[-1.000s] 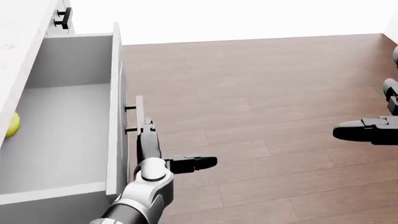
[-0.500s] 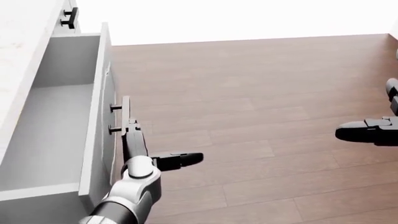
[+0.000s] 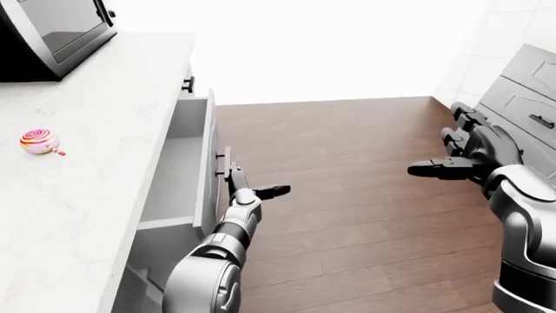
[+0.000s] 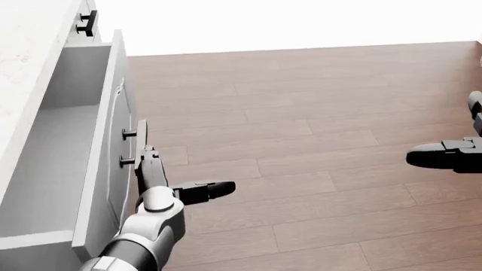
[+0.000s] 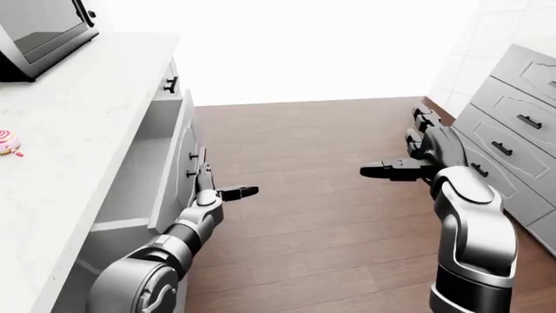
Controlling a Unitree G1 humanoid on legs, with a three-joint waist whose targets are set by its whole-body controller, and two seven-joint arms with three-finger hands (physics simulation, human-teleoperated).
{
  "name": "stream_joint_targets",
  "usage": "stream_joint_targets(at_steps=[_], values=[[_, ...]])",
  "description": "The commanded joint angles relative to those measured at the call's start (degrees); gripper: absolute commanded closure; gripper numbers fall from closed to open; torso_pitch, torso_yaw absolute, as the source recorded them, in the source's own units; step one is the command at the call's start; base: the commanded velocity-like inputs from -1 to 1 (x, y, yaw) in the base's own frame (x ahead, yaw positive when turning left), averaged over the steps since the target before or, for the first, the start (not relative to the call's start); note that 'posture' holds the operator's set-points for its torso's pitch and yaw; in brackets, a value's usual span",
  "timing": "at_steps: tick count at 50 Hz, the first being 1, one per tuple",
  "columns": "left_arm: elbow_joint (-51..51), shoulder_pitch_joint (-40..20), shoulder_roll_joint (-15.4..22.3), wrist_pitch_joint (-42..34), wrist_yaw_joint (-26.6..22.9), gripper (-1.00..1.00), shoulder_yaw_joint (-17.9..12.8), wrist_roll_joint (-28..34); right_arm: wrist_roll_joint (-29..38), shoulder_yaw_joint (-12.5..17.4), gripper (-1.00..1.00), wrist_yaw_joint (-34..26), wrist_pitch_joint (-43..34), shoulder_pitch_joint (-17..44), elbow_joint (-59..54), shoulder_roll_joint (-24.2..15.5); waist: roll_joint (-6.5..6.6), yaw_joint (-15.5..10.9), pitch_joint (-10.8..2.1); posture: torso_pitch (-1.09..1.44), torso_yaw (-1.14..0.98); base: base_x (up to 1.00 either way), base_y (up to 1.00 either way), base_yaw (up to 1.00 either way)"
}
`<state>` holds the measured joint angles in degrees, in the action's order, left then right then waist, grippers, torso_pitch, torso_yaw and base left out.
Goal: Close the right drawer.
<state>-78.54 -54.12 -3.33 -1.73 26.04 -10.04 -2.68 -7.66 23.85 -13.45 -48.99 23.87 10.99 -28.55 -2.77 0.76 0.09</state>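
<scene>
drawer [image 4: 68, 141] pushed further in, left hand [image 4: 154, 169] on handle [image 4: 140, 144]

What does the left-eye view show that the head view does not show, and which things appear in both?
Only the left-eye view shows the lollipop on the countertop, a dark appliance at top left, and grey cabinets at right. The head view adds nothing of its own; it only shows the drawer closer. Both show the countertop, the open drawer, its handle, the left hand against it, the right hand and the wooden floor.
</scene>
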Motion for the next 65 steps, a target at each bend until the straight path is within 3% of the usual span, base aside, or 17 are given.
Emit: stream_joint_targets(at_steps=[1, 29, 31, 32, 65], values=[[1.87, -1.69, 1.88, 1.27, 1.67, -1.00, -0.51, 0.02, 0.01, 1.07, -1.00, 0.16, 1.30, 1.14, 2.40, -1.11, -0.39, -0.38, -1.18, 0.00, 0.00, 0.00, 0.00, 0.00], [1.52, -2.04, 5.74, 0.66, 1.25, -1.00, -2.42, -0.88, -0.09, 1.28, -1.00, 0.30, 1.48, 0.79, 2.70, -0.86, -0.05, -0.29, -1.01, 0.00, 0.00, 0.00, 0.00, 0.00], [1.47, -2.12, 6.29, 0.50, 1.13, -1.00, -2.69, -1.07, -0.11, 1.21, -1.00, 0.30, 1.24, 1.06, 2.69, -1.02, -0.02, -0.27, -1.01, 0.00, 0.00, 0.00, 0.00, 0.00], [1.29, -2.15, 8.30, 0.29, 1.03, -1.00, -3.46, -1.38, 0.16, 0.20, -1.00, 0.54, 1.07, 2.35, 1.81, -1.14, 0.00, -0.26, -1.01, 0.00, 0.00, 0.00, 0.00, 0.00], [0.79, -1.54, 15.35, -0.86, 0.89, -1.00, -7.44, -2.76, 0.29, 0.78, -1.00, 0.22, -0.52, 2.47, 3.34, -1.60, 0.82, -0.21, -1.37, 0.00, 0.00, 0.00, 0.00, 0.00]])
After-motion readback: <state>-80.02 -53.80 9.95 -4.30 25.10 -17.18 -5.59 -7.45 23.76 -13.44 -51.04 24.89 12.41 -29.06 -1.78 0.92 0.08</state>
